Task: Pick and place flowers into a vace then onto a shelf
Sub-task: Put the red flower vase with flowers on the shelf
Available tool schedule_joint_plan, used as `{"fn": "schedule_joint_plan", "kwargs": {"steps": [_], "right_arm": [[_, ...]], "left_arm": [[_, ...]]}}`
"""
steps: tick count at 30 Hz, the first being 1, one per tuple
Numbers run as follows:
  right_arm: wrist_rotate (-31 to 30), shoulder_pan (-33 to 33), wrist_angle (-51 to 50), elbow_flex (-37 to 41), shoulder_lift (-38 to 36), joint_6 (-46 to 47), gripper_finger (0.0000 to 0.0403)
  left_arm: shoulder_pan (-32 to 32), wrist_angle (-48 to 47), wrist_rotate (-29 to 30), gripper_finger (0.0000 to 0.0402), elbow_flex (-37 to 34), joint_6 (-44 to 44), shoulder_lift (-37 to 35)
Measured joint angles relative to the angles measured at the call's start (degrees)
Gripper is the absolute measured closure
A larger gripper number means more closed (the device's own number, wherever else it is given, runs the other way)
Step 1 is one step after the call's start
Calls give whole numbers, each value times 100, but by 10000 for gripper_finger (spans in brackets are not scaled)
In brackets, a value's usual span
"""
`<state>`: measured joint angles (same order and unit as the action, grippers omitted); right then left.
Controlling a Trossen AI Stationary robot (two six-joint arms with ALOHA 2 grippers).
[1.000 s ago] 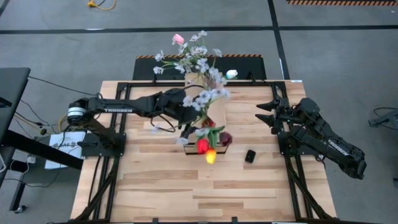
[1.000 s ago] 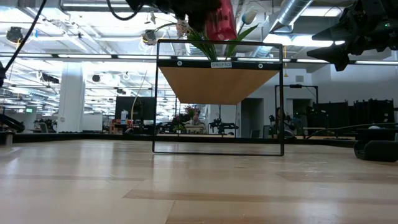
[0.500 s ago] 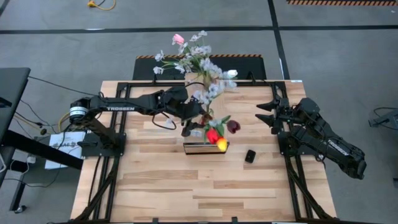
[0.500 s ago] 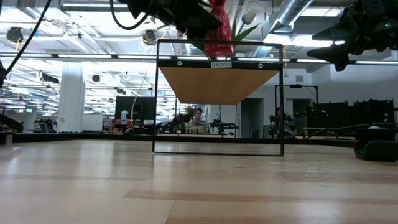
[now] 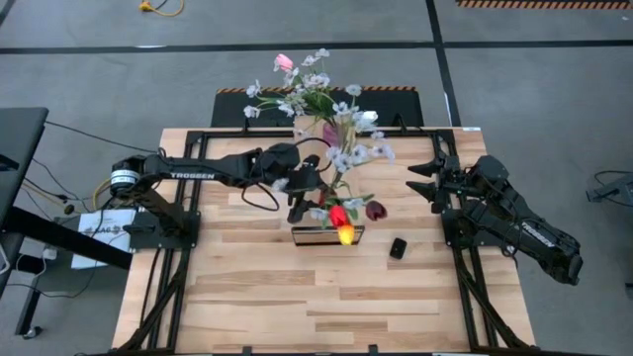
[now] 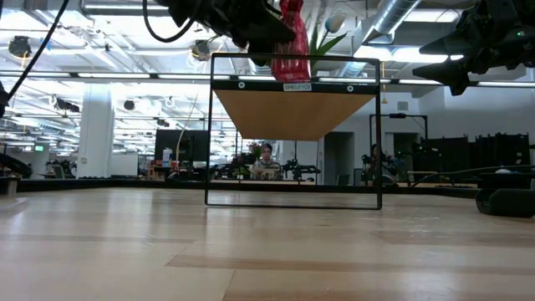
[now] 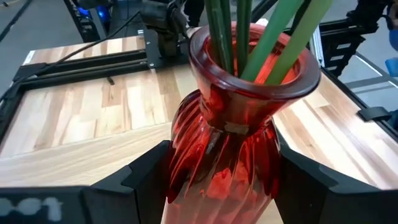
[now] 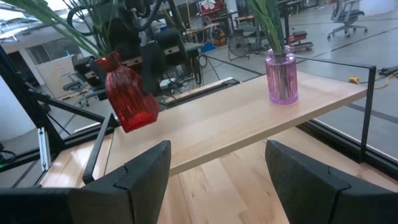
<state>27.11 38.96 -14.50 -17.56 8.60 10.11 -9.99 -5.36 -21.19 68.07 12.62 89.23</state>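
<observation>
- Step in hand: carrying the filled red vase (image 7: 233,149) to the shelf (image 8: 249,121); placing not yet done.
- Left hand (image 7: 217,186) pinches the vase body between both fingers. The vase hangs tilted over the shelf's near end, base clear of the plank in the right wrist view.
- Flowers (image 5: 341,163) sit in the vase, stems down its neck, tulip heads leaning out over the plank's end.
- A pink vase (image 8: 282,78) with stems already stands at the shelf's other end.
- Right hand (image 5: 423,178) waits at the desk's right edge, fingers spread, holding nothing.
- Next, by my reading: right the vase, lower its base flat onto the plank, then release.
</observation>
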Motion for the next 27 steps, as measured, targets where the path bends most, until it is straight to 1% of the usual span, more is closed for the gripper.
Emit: {"fn": "schedule_joint_plan", "kwargs": {"steps": [5,11,12,14,21,27], "right_arm": [[0,0,0,0,2,0,147],[4,-25,-2,0,9,25,147],[2,-55,-7,0,10,35,147],[0,-147,0,0,41,37,147],[-2,-547,13,2,87,9,147],[-5,-775,23,2,87,-7,147]], "left_arm": [[70,2,2,184,0,-37,5],[62,89,27,184,4,-144,301],[62,-34,37,184,-6,-144,302],[69,114,42,184,3,-145,342],[50,-14,51,183,4,-282,376],[51,-42,55,175,4,-313,376]]}}
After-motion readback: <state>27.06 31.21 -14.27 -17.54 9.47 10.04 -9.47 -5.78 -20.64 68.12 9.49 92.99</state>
